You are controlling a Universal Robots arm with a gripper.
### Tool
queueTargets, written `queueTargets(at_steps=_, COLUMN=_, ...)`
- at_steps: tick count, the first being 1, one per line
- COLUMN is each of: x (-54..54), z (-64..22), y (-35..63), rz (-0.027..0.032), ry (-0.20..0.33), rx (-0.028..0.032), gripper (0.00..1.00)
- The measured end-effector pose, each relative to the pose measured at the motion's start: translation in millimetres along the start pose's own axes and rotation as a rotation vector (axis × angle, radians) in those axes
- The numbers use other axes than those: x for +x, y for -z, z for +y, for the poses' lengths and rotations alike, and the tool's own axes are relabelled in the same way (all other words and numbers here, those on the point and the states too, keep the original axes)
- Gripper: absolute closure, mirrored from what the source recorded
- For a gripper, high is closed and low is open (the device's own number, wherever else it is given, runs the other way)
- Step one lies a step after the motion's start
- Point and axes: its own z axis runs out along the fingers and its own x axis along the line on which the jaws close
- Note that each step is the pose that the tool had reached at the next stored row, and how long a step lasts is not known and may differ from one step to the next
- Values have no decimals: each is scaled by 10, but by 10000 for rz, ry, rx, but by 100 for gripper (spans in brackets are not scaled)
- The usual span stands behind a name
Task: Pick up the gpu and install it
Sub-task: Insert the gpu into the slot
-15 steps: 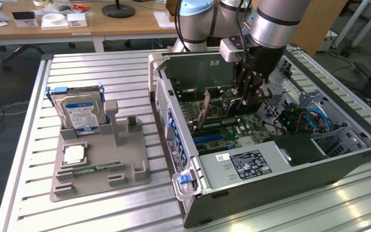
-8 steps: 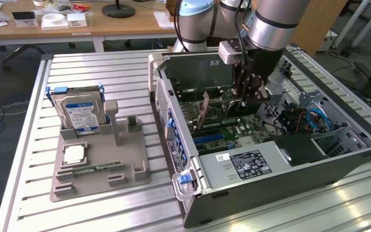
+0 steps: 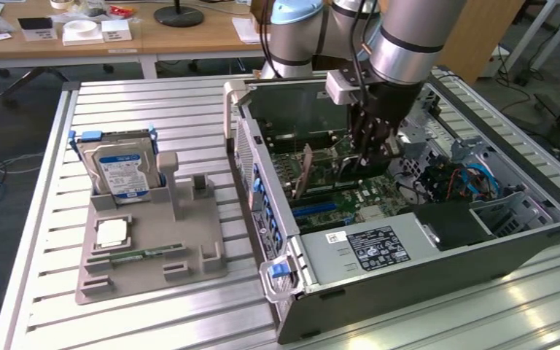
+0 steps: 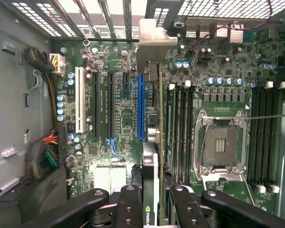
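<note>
My gripper reaches down into the open computer case and is shut on the gpu. The wrist view shows the card edge-on. A black finger stands on each side of it and a green logo sits on its near end. Its silver bracket points at the slotted rear wall of the case. The card hangs over the motherboard, just beside the long blue slot. I cannot tell whether it touches a slot. From the exterior view the gpu stands upright between the gripper and the rear wall.
A hard drive with a blue label stands in a grey fixture on the exterior view's left. A green memory stick and a processor chip lie on it. Inside the case are an empty processor socket, cable bundles and memory slots.
</note>
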Motion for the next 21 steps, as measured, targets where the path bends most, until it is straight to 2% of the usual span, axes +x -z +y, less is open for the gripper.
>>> queueTargets(at_steps=6, x=0, z=2, y=-12, rz=-1, ry=0, rx=1, gripper=73)
queueTargets(at_steps=11, x=7, z=8, y=-76, rz=0, ry=0, rx=0, gripper=73)
queueTargets(at_steps=21, x=62, z=50, y=-85, rz=0, ry=1, rx=0, gripper=73)
